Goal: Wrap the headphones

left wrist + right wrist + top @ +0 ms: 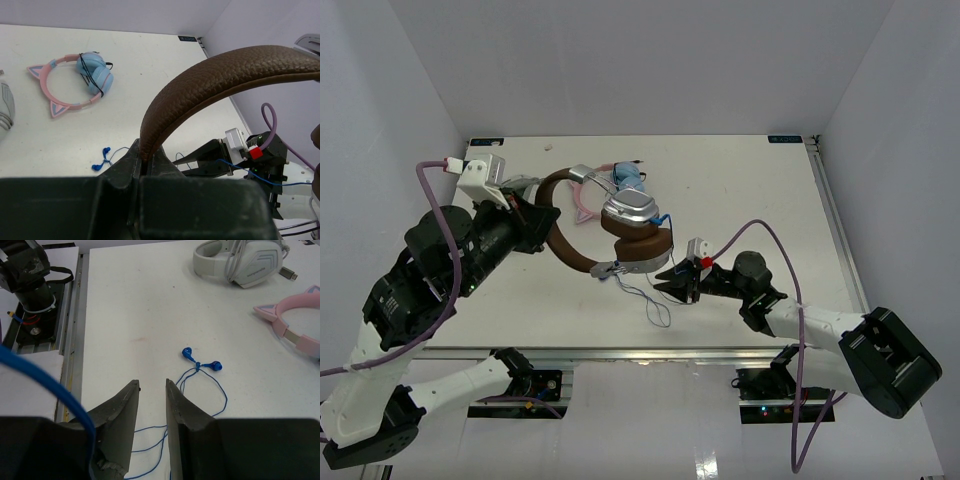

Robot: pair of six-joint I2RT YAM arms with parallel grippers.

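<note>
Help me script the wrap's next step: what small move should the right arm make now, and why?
Probably lower the right pincer, jaws apart and empty, onto the slack blue cable on the table just ahead and close. The left pincer clamps the brown headband, so the loose cable is what needs gathering.

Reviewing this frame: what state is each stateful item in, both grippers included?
brown-banded headphones with silver cups: held by headband, not wrapped.
thin blue cable: loose, trailing in loops.
left gripper: shut on headband.
right gripper: open, empty.
pink cat-ear headphones with light blue cups: lying flat, dark cord around cups.
grey-white headphones: lying flat.
</note>
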